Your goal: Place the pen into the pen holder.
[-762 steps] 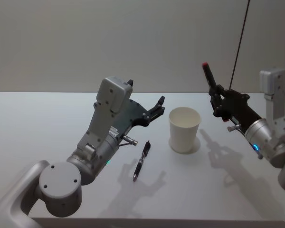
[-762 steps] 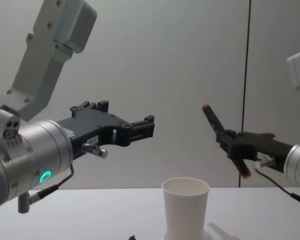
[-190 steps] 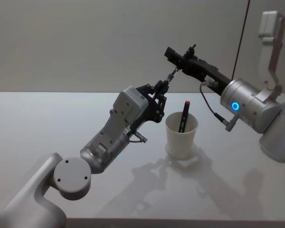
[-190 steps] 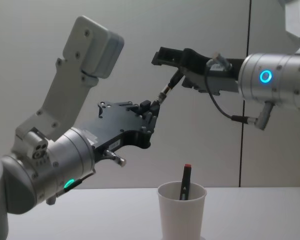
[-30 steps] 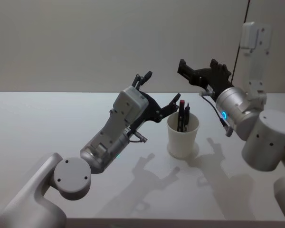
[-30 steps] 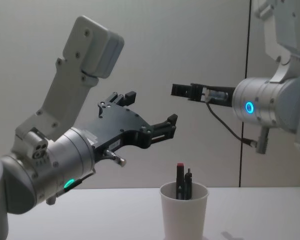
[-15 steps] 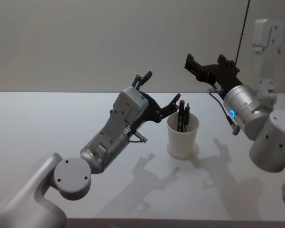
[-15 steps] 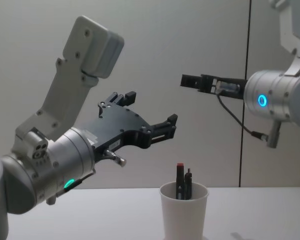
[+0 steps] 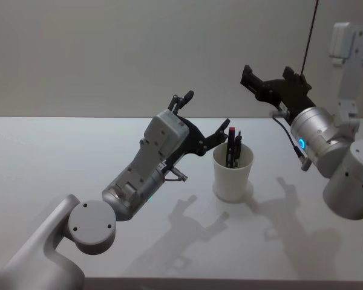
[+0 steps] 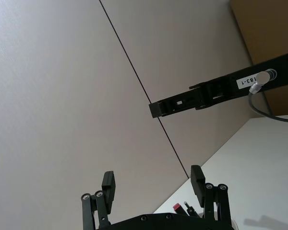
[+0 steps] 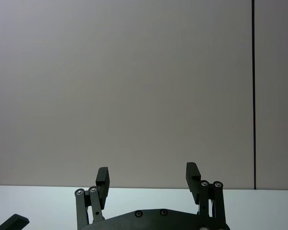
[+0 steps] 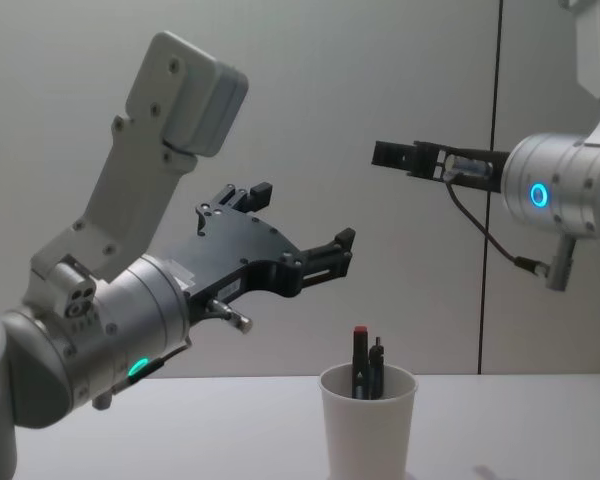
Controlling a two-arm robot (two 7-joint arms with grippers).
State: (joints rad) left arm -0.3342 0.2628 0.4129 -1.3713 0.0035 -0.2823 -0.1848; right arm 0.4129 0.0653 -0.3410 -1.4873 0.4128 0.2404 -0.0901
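The pen holder (image 9: pixel 233 176), a white paper cup, stands upright on the table, also in the chest view (image 12: pixel 368 428). Two pens stand inside it: a red-capped pen (image 9: pixel 230 144) (image 12: pixel 360 358) and a black pen (image 9: pixel 238 148) (image 12: pixel 377 362). Their tips (image 10: pixel 181 207) peek up in the left wrist view. My left gripper (image 9: pixel 204 112) (image 12: pixel 302 216) (image 10: pixel 152 178) hovers open and holding nothing, just left of and above the cup. My right gripper (image 9: pixel 266 77) (image 12: pixel 392 156) (image 11: pixel 147 173) is open, holds nothing, and hangs high to the cup's right.
The white table (image 9: pixel 60 157) stretches out around the cup. A plain wall with a thin dark vertical seam (image 12: pixel 492 90) rises behind.
Over the last second my right gripper has drawn back to the right and a little upward, away from the cup. The left arm, cup and pens have not moved.
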